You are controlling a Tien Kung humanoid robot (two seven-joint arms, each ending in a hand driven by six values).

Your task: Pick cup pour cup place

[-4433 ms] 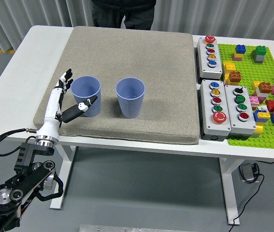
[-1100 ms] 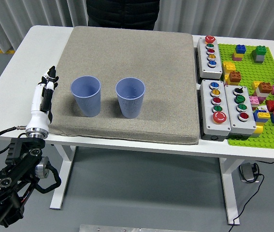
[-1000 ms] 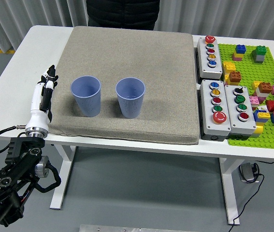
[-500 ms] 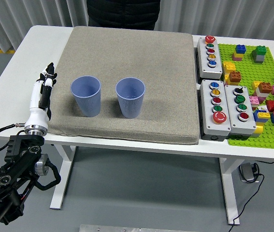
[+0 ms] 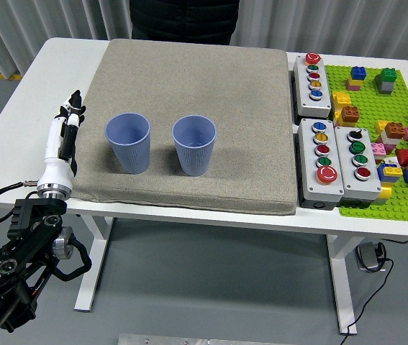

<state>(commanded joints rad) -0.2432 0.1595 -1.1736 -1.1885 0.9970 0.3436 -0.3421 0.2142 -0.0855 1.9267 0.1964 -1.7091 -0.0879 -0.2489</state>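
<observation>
Left hand (image 5: pixel 65 133) hangs at the left edge of the grey mat (image 5: pixel 189 86), fingers straight and close together, holding nothing and clear of the left cup (image 5: pixel 127 142). That cup stands upright on the mat, with the right cup (image 5: pixel 194 145) upright just beside it, a gap between them. Both cups sit side by side with nothing gripped, so I cannot tell from their positions whether any pouring is done; no step of pick, pour or place is under way. Open mat lies behind and to the right of the 2 cups, giving free room to lift and tilt. Button boxes (image 5: pixel 337 147) and toy bricks (image 5: pixel 387 129) crowd the tabletop (image 5: pixel 60 65) on the right, well apart from the cups. A person (image 5: pixel 183 11) stands at the far side.
</observation>
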